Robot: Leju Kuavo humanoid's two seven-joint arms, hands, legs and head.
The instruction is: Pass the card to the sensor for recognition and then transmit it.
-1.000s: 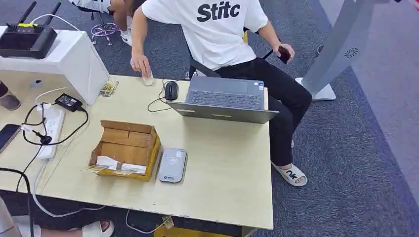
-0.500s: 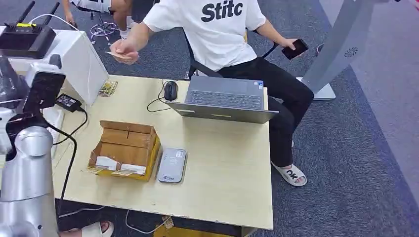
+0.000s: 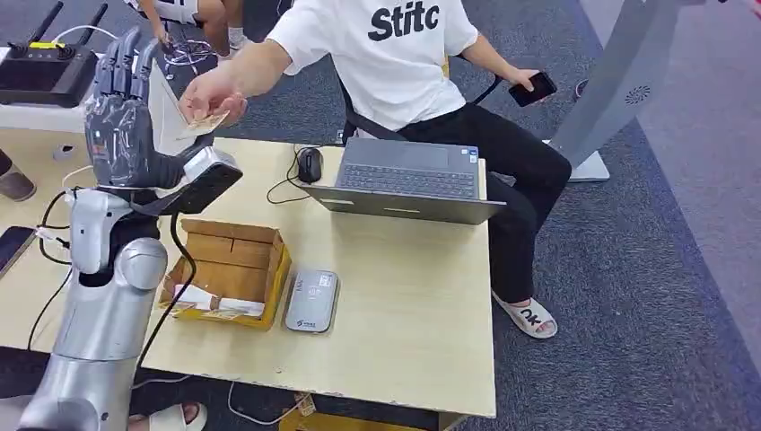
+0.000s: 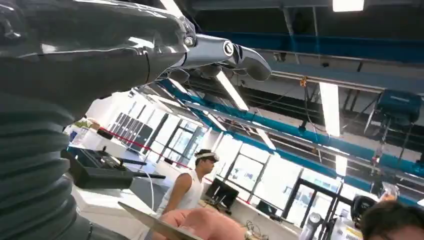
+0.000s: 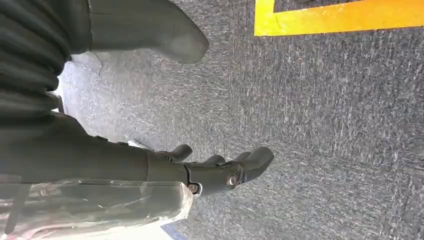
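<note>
The fingers (image 3: 121,67) of the left hand (image 3: 121,126) stand straight up and apart, holding nothing; the palm faces the seated person across the surface (image 3: 404,296). In the left wrist view the same fingers (image 4: 240,52) reach out bare against the ceiling lights. A second ago this hand was not in the head view at all, and half a second ago the arm and part of the hand had come in at the left; now it is raised to meet the handover. The card (image 3: 205,122) sits pinched in the person's hand (image 3: 208,94), which has lifted it off the far edge of the surface and stretched it toward the robot. Card and left hand are now near each other but apart; its edge also shows low in the left wrist view (image 4: 150,224).

The right hand (image 5: 200,175) hangs over the grey carpet, its fingers lightly curled with nothing in them.

On the surface, the sensor (image 3: 312,301), a flat grey reader, lies just beside the open cardboard box (image 3: 229,269), nearer the robot than the laptop (image 3: 408,180) and mouse (image 3: 310,164).

By my reading the handover is about to happen: the left hand must close on the card before it can be carried down to the sensor.
</note>
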